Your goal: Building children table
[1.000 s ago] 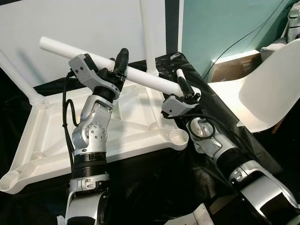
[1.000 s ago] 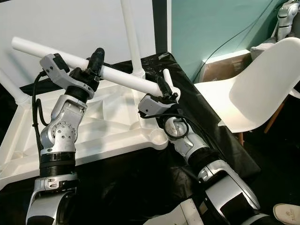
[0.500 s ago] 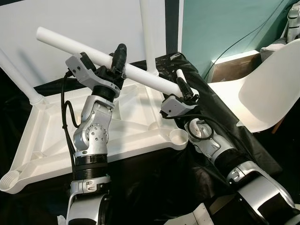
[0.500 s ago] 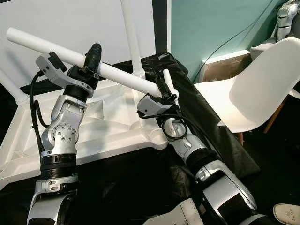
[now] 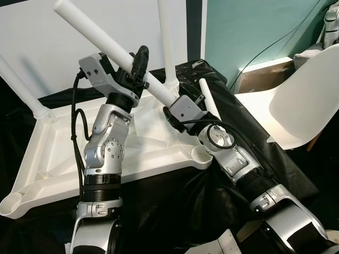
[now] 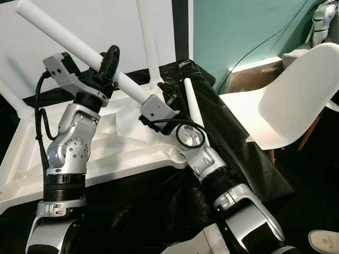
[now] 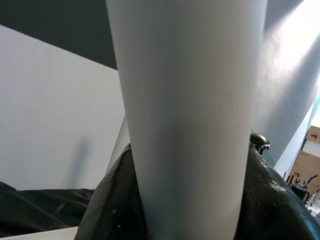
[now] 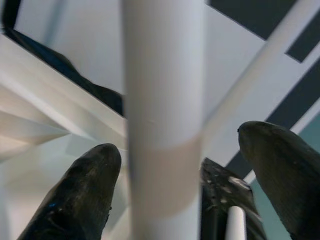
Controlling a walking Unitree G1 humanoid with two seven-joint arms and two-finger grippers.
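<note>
The upturned white table top (image 5: 53, 153) lay on black sheeting so its corner sockets faced up; two legs already stood in the far corners. The left gripper (image 5: 136, 66) was clamped tight round the middle of a loose white table leg (image 5: 100, 37), carrying it slanted. The right gripper (image 5: 183, 108) sat at the leg's lower end, fingers (image 8: 80, 195) spread either side without pinching, seemingly steering it toward the near right socket (image 5: 202, 154).
</note>
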